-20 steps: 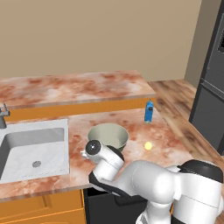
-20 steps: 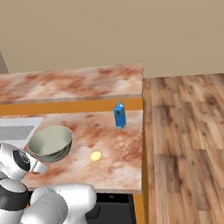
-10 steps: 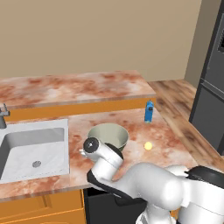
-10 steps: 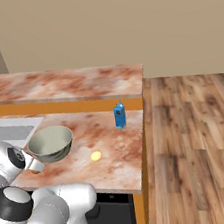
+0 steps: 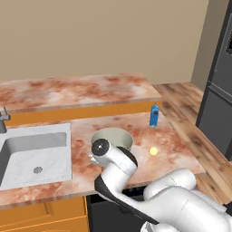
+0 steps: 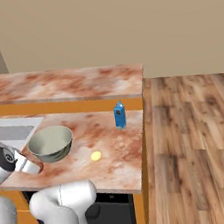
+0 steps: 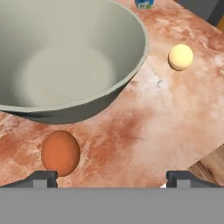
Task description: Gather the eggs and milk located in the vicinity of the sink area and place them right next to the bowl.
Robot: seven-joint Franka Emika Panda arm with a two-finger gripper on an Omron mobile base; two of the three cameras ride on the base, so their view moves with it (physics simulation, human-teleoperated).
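The tool (image 7: 111, 177) has just opened its jaws wide, and nothing is between them now. The brown egg (image 7: 60, 152) lies on the worktop (image 7: 175, 118) just under the tool, close beside the bowl (image 7: 65, 57). It looks like the tool has let this egg go there, so I think that egg is done. The arm has also drawn back a bit farther from the sink side than a moment ago.

The yellow egg (image 5: 153, 151) sits on the worktop near the bowl, on its other side, a little way off. The milk (image 5: 154, 115) stands upright farther back, near the far edge of the worktop, apart from the bowl. I think the milk has to come closer, and maybe the yellow egg too.

The bowl is empty inside, smooth and clean. The sink (image 5: 36, 154) is empty too; I see just the round drain (image 5: 38, 170) in it. The faucet (image 5: 3, 118) stands at its far left corner.
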